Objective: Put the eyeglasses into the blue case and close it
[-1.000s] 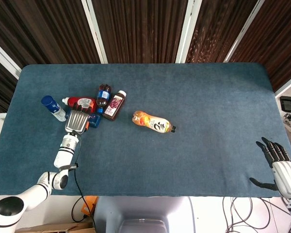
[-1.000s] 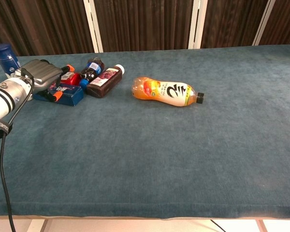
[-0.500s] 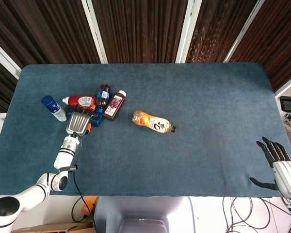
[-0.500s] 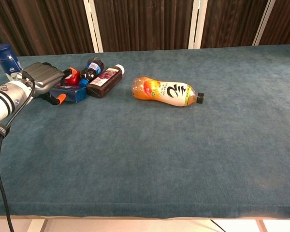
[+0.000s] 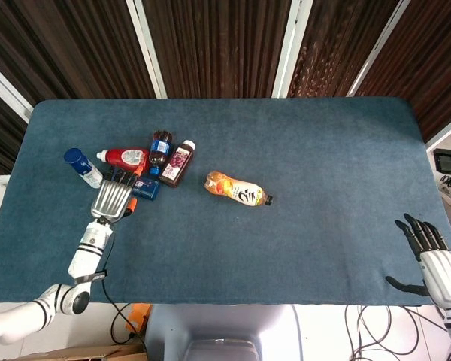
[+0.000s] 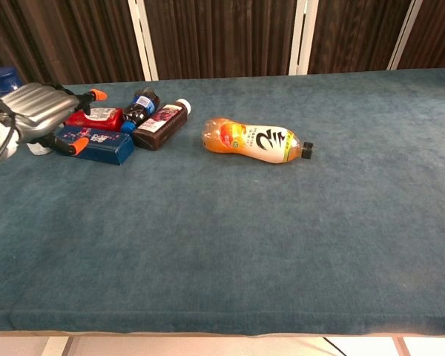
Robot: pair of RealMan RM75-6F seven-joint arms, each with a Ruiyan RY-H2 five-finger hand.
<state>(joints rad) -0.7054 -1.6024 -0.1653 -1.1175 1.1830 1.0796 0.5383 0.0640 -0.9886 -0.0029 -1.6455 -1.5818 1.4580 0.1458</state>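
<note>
Drawn back toward the near table edge since a second ago: left gripper (image 5: pixel 113 199), jaws open, gripping nothing, tips just over the left end of the blue case (image 6: pixel 96 144). Probably no grasp secured yet. Case lying flat and shut-looking, boxy with printed sides, touching the red bottle (image 5: pixel 126 157). No eyeglasses visible. Far right, right hand (image 5: pixel 428 256) spread, unmoved.
</note>
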